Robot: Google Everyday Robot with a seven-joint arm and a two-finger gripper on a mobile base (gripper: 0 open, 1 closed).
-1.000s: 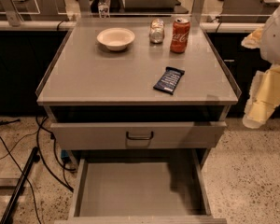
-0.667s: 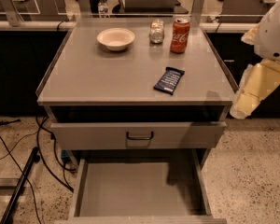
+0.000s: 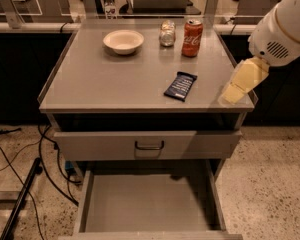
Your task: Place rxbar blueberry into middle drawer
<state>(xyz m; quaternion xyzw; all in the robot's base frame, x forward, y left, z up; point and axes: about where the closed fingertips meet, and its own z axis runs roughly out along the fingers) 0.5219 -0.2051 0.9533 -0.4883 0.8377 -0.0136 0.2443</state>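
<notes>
Grey cabinet top [image 3: 105, 79], centre frame: rxbar blueberry [image 3: 180, 86] lies unheld. The gripper [image 3: 233, 92] hovers at right, its state indiscernible. The middle drawer [image 3: 145, 204] stands open below; pickup and placing remain.

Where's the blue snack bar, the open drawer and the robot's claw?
rxbar blueberry [image 3: 180, 86]: camera view, middle of its dark wrapper.
middle drawer [image 3: 145, 204]: camera view, its bare floor.
claw [image 3: 232, 91]: camera view, its pale tip, right of the rxbar blueberry.
</notes>
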